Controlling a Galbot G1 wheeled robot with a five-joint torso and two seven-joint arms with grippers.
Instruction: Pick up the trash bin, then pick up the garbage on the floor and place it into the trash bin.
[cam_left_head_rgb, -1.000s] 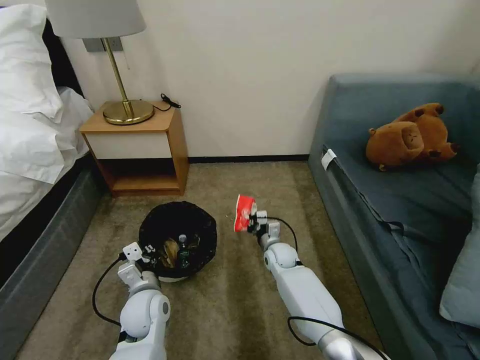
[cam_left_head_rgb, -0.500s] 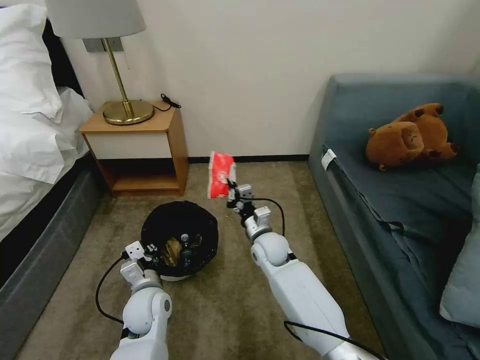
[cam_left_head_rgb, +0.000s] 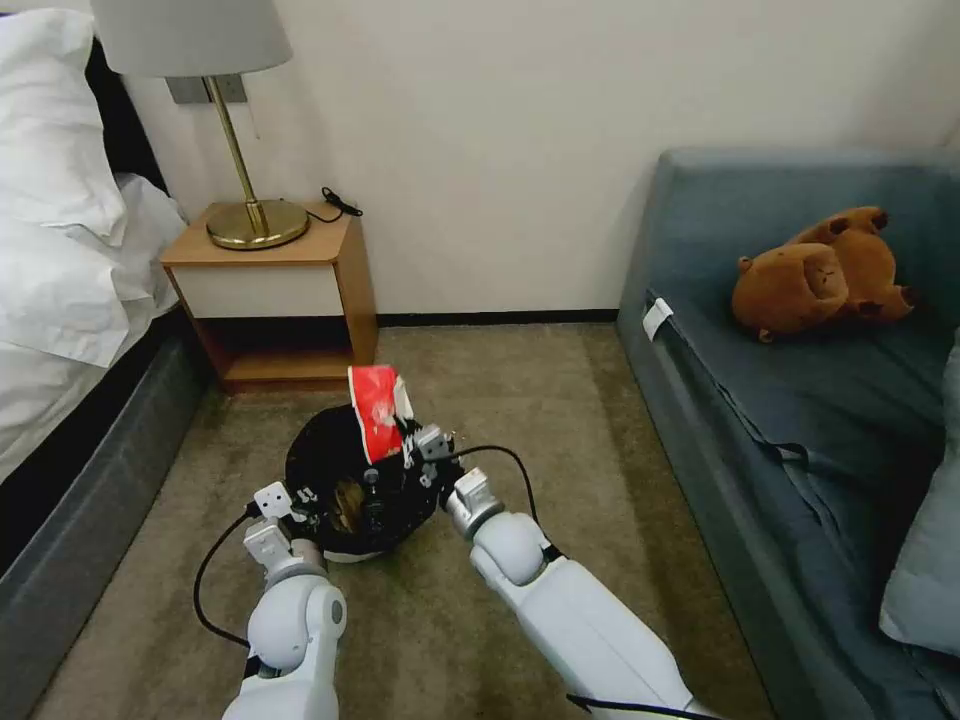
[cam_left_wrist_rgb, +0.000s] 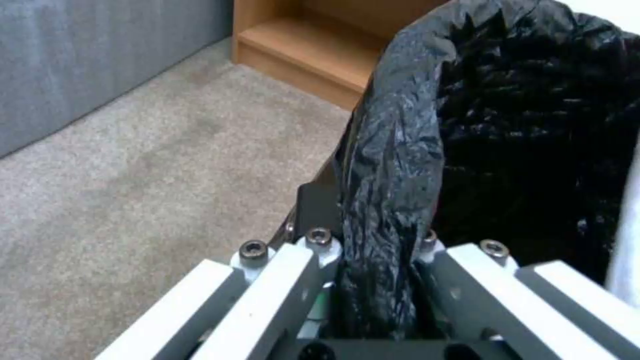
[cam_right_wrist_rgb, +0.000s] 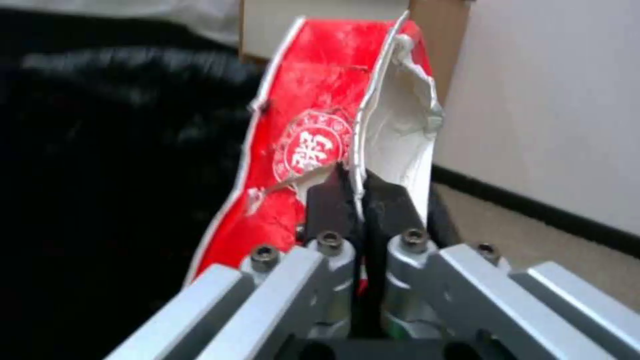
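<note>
Clamped, our right gripper held the wrapper above the bin for dropping; our left gripper pinched its near rim steady.

Bin contents partly hidden behind wrapper, right hand.

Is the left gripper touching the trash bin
Touching. The left wrist view shows the left gripper shut on the trash bin rim.
</note>
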